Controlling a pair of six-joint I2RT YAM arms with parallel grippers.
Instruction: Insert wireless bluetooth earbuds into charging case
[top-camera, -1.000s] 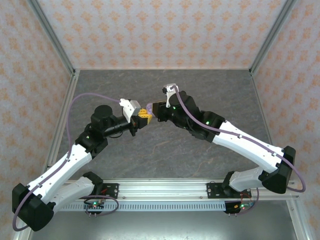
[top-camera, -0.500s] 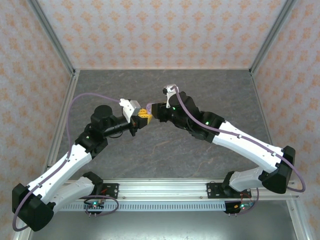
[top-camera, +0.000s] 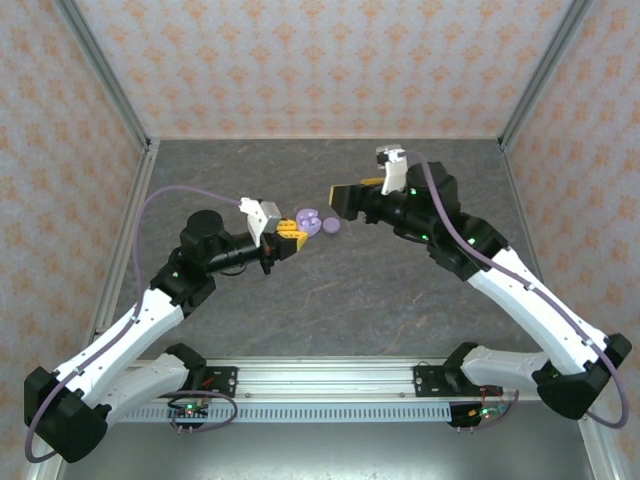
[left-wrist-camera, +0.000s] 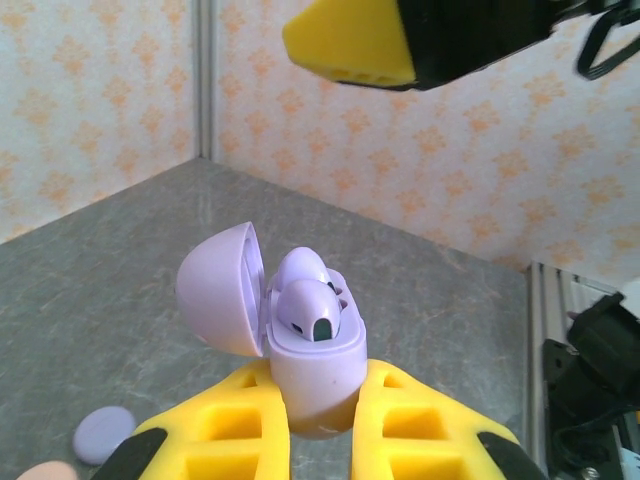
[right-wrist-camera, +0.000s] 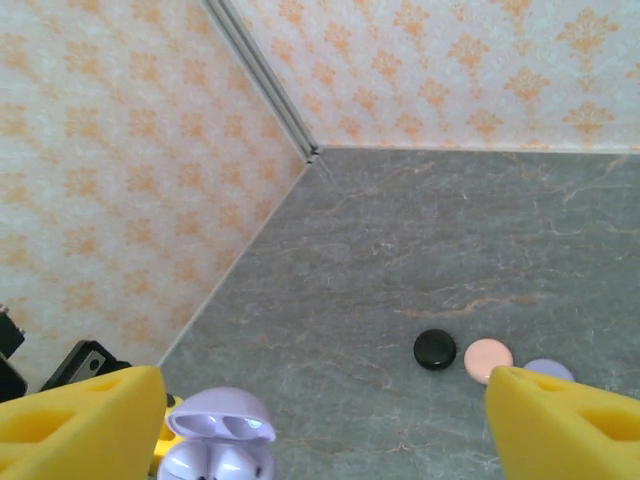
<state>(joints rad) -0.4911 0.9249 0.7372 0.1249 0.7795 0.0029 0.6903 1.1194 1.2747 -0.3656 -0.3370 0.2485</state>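
Observation:
A lilac charging case stands upright in the left wrist view with my left gripper shut on its lower half. Its lid is swung open to the left. Two lilac earbuds sit in the case's sockets, tops showing. From above, the case and lid are in mid-table, held off the surface by the left gripper. My right gripper hangs open and empty just up and right of the case, clear of it. The right wrist view has the case at bottom left between the open fingers.
Three small round discs lie on the grey table: black, pink and lilac. The lilac disc and the pink one also show at bottom left in the left wrist view. Patterned walls and metal posts enclose the table.
My right gripper has drawn back up and to the right, away from the case, and now stands open. The case with its open lid is uncovered. The left arm has held still.

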